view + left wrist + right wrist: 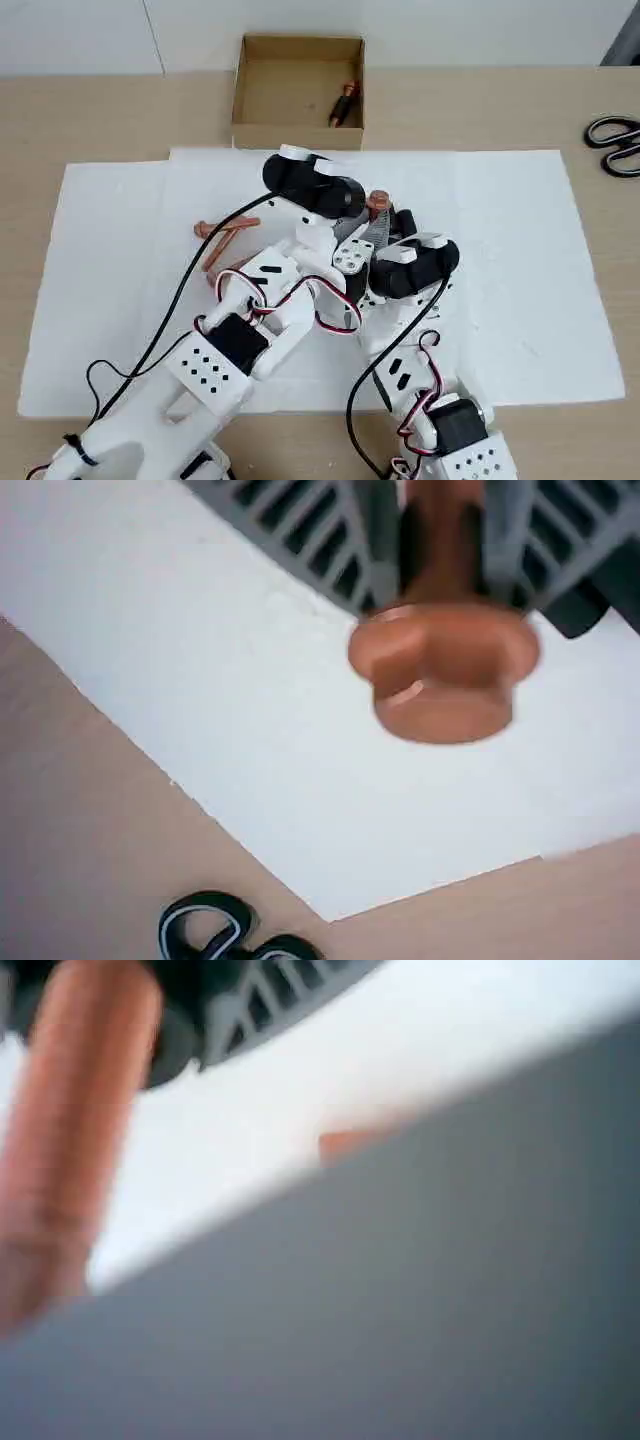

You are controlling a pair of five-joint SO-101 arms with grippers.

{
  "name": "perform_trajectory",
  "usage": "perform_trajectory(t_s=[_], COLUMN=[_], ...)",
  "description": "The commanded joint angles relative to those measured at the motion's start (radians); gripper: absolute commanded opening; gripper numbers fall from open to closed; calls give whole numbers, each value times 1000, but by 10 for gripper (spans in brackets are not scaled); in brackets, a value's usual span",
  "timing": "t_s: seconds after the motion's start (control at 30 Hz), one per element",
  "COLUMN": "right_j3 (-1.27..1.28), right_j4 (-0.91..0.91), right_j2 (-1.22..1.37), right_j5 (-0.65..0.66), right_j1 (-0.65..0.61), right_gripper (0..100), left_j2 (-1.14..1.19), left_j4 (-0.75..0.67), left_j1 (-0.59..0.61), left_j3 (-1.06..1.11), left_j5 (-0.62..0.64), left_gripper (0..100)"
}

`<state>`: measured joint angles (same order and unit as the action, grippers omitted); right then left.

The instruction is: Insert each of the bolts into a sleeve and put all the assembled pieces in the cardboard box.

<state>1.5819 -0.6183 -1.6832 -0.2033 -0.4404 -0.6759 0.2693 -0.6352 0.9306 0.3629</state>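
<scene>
Left claw (440,550): closed on a bolt (445,670). The grey ribbed fingers (300,530) press on either side of the shaft, and the flanged head sticks out past the tips.
Bolt: copper-coloured, held off the sheet (500,250), with the shaft running back between the fingers.
Right claw (385,238): just beside the left claw and crowded against it. How far it is open cannot be told.
Dark part (175,1040): at the bolt's threaded shaft, close to the right claw. Whether it is a sleeve cannot be told.
Loose bolts (225,238): on the sheet to the side of the left claw, near the left arm, lying crossed.
Box (245,90): beyond both claws, past the far edge of the sheet, open side up.
Assembled piece (345,103): inside the box, against the wall nearer the right claw's side.
Scissors (615,145): on the bare surface (100,110), well apart from both claws, out past the bolt's head.
Obstruction: the two arms meet over the middle of the sheet, and their motors and cables cover what lies under the claws.
</scene>
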Motion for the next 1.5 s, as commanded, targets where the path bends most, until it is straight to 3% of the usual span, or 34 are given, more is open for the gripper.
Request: perform_trajectory(t_s=[0.0, 0.2, 0.43, 1.47], right_j3=[-14, -14, -14, -11], right_j4=[19, 19, 19, 22], right_j2=[-18, -18, -18, -18], right_j5=[-9, -9, -9, -8], right_j1=[-2, -2, -2, 1], right_gripper=[2, 2, 2, 2], left_j2=[-38, -43, -43, -44], left_j4=[-83, -210, -207, 83], left_j1=[32, 32, 12, 9], left_j3=[12, 108, 119, 114], left_j5=[-12, -71, -71, -69], left_gripper=[6, 6, 6, 6])
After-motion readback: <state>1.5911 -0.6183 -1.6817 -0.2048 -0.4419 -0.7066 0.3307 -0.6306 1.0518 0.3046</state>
